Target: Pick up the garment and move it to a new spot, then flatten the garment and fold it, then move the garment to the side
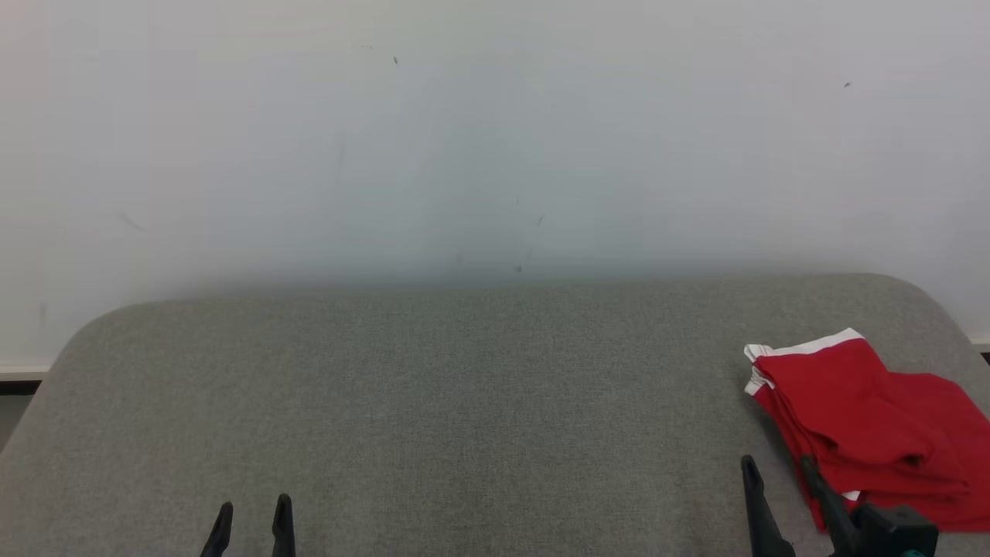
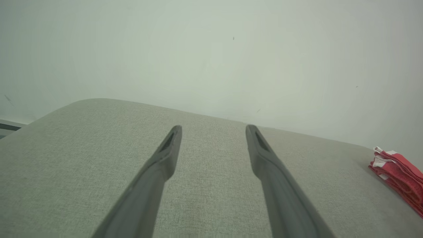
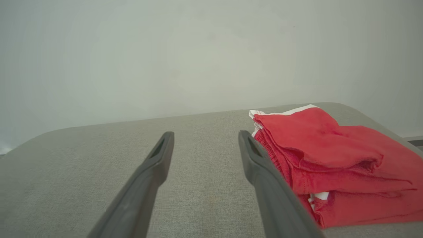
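The garment (image 1: 866,422) is red with white trim and lies folded in a stack near the right end of the grey padded surface (image 1: 464,402). My right gripper (image 1: 777,464) is open just left of the stack, its right finger alongside the cloth, nothing between the fingers. In the right wrist view the garment (image 3: 333,165) lies beside the right finger of my right gripper (image 3: 205,136). My left gripper (image 1: 253,507) stands open low at the front left, far from the cloth. The left wrist view shows my left gripper (image 2: 214,129) empty over bare fabric, the garment (image 2: 398,173) far right.
A pale wall (image 1: 495,139) rises behind the padded surface. The surface has rounded back corners (image 1: 116,321) and its right edge runs just past the garment. A dark strip of floor or skirting (image 1: 19,383) shows at the far left.
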{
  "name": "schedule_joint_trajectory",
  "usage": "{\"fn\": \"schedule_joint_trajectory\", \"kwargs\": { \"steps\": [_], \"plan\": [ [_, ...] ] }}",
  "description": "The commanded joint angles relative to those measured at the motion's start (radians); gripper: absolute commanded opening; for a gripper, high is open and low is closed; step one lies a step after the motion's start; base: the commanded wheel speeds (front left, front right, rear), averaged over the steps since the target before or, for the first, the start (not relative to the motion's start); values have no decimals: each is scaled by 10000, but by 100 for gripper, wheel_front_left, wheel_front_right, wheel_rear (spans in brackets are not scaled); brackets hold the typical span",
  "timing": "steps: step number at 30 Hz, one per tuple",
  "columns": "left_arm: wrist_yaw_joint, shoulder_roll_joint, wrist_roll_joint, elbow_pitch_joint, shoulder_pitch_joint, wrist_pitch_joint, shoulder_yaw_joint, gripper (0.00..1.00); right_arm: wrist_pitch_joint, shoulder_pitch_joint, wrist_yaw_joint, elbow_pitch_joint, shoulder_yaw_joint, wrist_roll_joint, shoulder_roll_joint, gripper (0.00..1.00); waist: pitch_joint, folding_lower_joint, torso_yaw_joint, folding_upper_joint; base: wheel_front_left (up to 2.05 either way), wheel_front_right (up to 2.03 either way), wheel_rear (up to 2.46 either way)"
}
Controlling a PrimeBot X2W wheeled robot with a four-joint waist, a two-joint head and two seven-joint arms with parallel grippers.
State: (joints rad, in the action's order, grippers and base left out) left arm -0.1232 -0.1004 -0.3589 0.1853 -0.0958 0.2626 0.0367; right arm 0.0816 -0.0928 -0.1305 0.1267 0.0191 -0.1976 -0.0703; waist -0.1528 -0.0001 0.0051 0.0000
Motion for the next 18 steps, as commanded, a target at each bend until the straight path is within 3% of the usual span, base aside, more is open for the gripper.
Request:
{"fn": "schedule_joint_trajectory", "kwargs": {
  "steps": [1,18],
  "plan": [
    [-14,62,93,19,-124,27,-45,100,-9,-140,-5,-71,-92,73,62,100,-12,1,10,0,0,0,0],
    [-65,225,152,135,-111,27,-265,100,-86,-197,-5,-264,-416,4,212,100,66,1,-151,0,0,0,0]
  ]
}}
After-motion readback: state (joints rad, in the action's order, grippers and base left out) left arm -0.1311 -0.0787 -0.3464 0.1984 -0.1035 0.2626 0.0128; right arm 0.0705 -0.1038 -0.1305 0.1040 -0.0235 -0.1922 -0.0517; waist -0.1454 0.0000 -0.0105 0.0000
